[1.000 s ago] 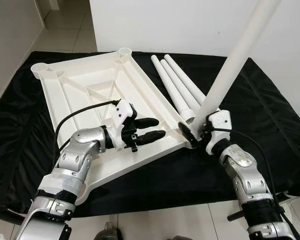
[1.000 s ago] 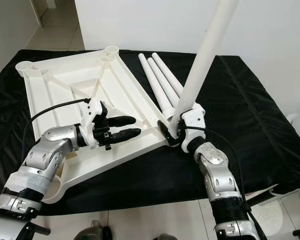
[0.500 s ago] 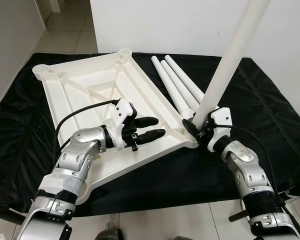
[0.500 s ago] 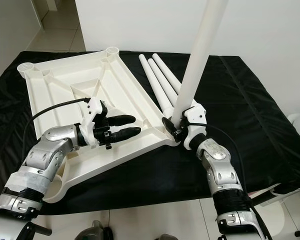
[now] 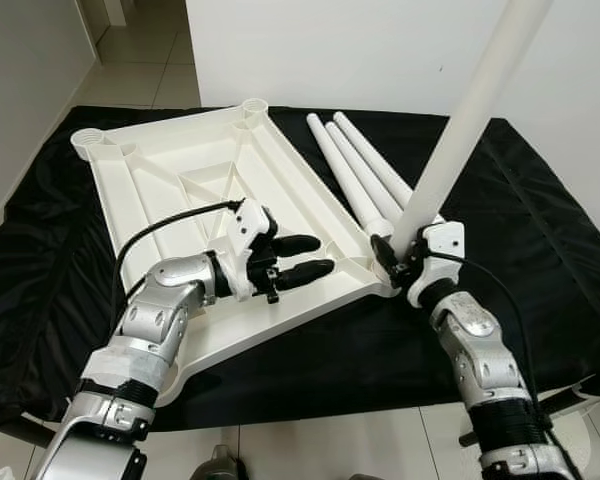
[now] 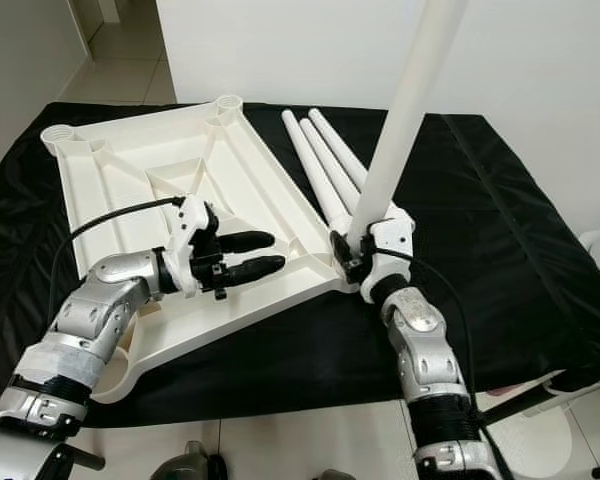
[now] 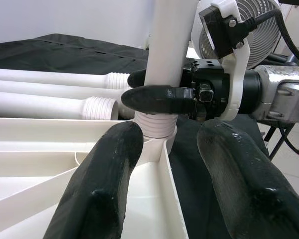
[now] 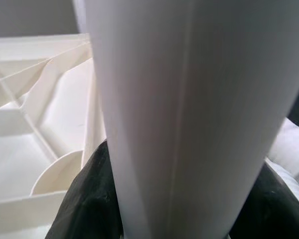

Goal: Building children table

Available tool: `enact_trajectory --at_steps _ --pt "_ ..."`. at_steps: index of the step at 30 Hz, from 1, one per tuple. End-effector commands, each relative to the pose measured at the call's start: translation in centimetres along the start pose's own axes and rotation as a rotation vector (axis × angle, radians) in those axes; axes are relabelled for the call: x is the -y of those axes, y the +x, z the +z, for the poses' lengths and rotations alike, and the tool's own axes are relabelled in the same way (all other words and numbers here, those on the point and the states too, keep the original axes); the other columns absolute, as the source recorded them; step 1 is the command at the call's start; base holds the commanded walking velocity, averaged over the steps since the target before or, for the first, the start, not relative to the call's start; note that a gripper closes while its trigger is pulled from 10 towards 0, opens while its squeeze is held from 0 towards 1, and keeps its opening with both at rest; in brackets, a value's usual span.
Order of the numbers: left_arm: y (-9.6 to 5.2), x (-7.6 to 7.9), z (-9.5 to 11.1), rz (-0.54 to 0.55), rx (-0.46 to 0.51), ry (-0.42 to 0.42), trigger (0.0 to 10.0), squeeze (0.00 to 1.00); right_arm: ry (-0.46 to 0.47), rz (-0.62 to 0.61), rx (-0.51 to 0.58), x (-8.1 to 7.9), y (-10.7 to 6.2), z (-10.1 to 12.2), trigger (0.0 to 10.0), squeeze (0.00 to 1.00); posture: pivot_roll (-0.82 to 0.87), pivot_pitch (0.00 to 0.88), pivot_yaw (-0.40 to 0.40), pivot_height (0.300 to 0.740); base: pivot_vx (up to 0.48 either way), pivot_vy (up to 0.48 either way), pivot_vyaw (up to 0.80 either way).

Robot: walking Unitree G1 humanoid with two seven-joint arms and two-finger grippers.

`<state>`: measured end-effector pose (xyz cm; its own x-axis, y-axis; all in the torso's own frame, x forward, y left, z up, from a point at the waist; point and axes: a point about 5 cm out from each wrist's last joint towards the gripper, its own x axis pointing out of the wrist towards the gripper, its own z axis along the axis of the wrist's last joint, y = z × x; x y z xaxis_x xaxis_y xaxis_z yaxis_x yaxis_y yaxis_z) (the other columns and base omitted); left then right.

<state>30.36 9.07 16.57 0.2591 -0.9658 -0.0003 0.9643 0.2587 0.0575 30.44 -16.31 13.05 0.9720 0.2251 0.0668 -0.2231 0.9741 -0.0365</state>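
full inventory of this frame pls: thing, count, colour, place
tabletop: 1, white, upside down on the black cloth, ribbed underside up
held leg: 1, white, tilted upright, threaded end at the tabletop's near right corner socket
loose legs: 3, white, lying side by side on the cloth right of the tabletop
black cloth: 1, black, spread over the work table
fan: 1, white, behind the right gripper in the left wrist view
left gripper: 1, black fingers, open, over the tabletop's near edge
right gripper: 1, black fingers, shut on the held leg's base

Three loose legs (image 5: 355,170) crowd the raised leg (image 5: 460,130); the tabletop's (image 5: 180,180) ribbed underside lies open
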Motion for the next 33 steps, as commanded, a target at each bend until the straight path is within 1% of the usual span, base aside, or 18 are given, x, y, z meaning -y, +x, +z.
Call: enact_trajectory --at_steps 1,3,5,9,10,11,12,13,14,15,17,22,23,24,25,30,31,33 --pt "0.2 -0.1 0.0 -0.014 -0.008 0.009 10.0 0.00 0.007 -0.044 -0.077 0.5 -0.6 -1.5 10.0 0.00 -0.02 0.000 -0.013 0.740 0.000 0.000 0.00" --pt "0.2 -0.1 0.0 -0.014 -0.009 0.009 10.0 0.00 0.015 -0.073 -0.078 0.4 -0.7 -1.6 10.0 0.00 -0.02 0.000 -0.015 0.740 0.000 0.000 0.00" --pt "0.1 0.0 0.0 -0.014 -0.010 0.009 10.0 0.00 0.065 -0.198 -0.069 0.4 -0.8 -1.5 10.0 0.00 -0.02 0.000 -0.022 0.740 0.000 0.000 0.00" --pt "0.1 0.0 -0.1 -0.013 -0.011 0.009 10.0 0.00 0.080 -0.228 -0.062 0.0 -0.9 -1.2 10.0 0.00 -0.02 0.000 -0.024 0.740 0.000 0.000 0.00" --pt "0.1 0.0 -0.1 -0.013 -0.012 0.009 10.0 0.00 0.105 -0.278 -0.057 -0.4 -1.0 -1.1 10.0 0.00 -0.02 0.000 -0.029 0.740 0.000 0.000 0.00" --pt "0.1 0.0 -0.1 -0.013 -0.012 0.009 10.0 0.00 0.105 -0.278 -0.057 -0.4 -1.0 -1.1 10.0 0.00 -0.02 0.000 -0.029 0.740 0.000 0.000 0.00" --pt "0.0 0.0 -0.1 -0.012 -0.012 0.010 10.0 0.00 0.116 -0.346 -0.048 -0.9 -1.2 -0.8 10.0 0.00 -0.02 0.000 -0.031 0.740 0.000 0.000 0.00" --pt "0.0 0.0 -0.1 -0.012 -0.012 0.010 10.0 0.00 0.116 -0.346 -0.048 -0.9 -1.2 -0.8 10.0 0.00 -0.02 0.000 -0.031 0.740 0.000 0.000 0.00" --pt "0.0 0.0 -0.2 -0.011 -0.012 0.010 10.0 0.00 0.141 -0.399 -0.039 -1.7 -1.4 -0.7 10.0 0.00 -0.02 0.000 -0.032 0.740 0.000 0.000 0.00" --pt "0.0 0.0 -0.2 -0.011 -0.012 0.010 10.0 0.00 0.141 -0.399 -0.039 -1.7 -1.4 -0.7 10.0 0.00 -0.02 0.000 -0.032 0.740 0.000 0.000 0.00" --pt "0.0 0.0 -0.2 -0.011 -0.012 0.010 10.0 0.00 0.151 -0.452 -0.025 -2.7 -1.7 -0.3 10.0 0.00 -0.01 0.000 -0.035 0.740 0.000 0.000 0.00" --pt "0.0 0.0 -0.2 -0.012 -0.013 0.010 10.0 0.00 0.166 -0.484 -0.024 -3.3 -1.9 -0.1 10.0 0.00 -0.02 0.000 -0.036 0.740 0.000 0.000 0.00" --pt "0.0 0.0 -0.2 -0.011 -0.015 0.011 10.0 0.00 0.180 -0.477 -0.020 -4.1 -2.0 0.0 10.0 0.00 -0.01 0.000 -0.038 0.740 0.000 0.000 0.00" --pt "0.0 0.0 -0.2 -0.011 -0.015 0.011 10.0 0.00 0.180 -0.477 -0.020 -4.1 -2.0 0.0 10.0 0.00 -0.01 0.000 -0.038 0.740 0.000 0.000 0.00" --pt "-0.1 -0.1 -0.2 -0.008 -0.016 0.013 10.0 0.00 0.173 -0.454 -0.003 -4.7 -1.9 0.3 10.0 0.00 -0.01 0.000 -0.038 0.740 0.000 0.000 0.00" --pt "-0.1 -0.2 -0.1 -0.008 -0.018 0.014 10.0 0.00 0.181 -0.439 0.011 -4.8 -1.8 0.6 10.0 0.00 -0.01 0.000 -0.032 0.740 0.000 0.000 0.00" --pt "-0.1 -0.2 -0.1 -0.009 -0.019 0.014 10.0 0.00 0.182 -0.442 0.012 -4.6 -1.8 0.7 10.0 1.00 -0.01 0.000 -0.032 0.740 0.000 0.000 0.00" --pt "-0.1 -0.1 -0.3 -0.013 -0.028 0.017 10.0 0.00 0.189 -0.433 0.025 -4.6 -1.9 0.9 10.0 1.00 -0.02 0.000 -0.027 0.740 0.000 0.000 0.00"
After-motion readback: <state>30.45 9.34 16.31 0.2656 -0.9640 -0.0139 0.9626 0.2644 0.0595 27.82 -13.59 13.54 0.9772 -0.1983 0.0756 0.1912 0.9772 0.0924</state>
